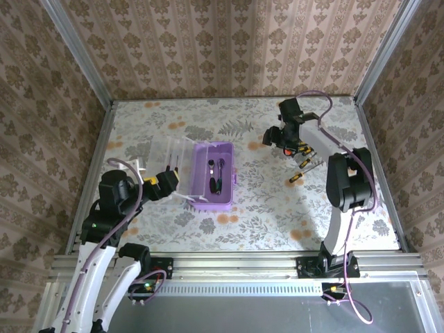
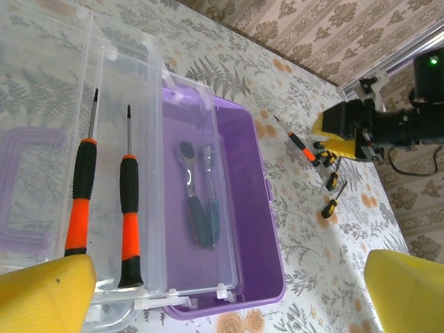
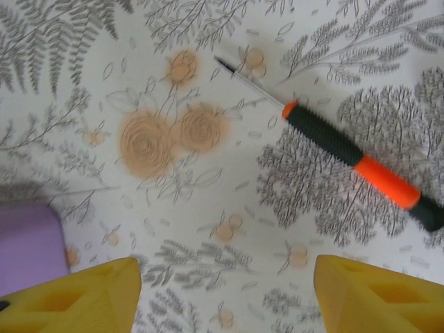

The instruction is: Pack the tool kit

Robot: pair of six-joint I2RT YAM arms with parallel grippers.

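The counter (image 1: 243,229) has a pale floral covering of grey ferns and orange blossoms. It is enclosed on the far, left and right sides by walls (image 1: 229,48) papered in a brown damask pattern. Metal posts (image 1: 76,52) mark the far corners, and a metal rail (image 1: 236,267) runs along the near edge.

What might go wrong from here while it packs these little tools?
1. The orange-and-black screwdriver lies flat and thin on the table, ahead of the open right gripper. It may roll or slip when pinched.
2. Other small screwdrivers lie close by, so the fingers might knock them.
3. The open left gripper sits near the clear lid. A nudge could shift the purple case.
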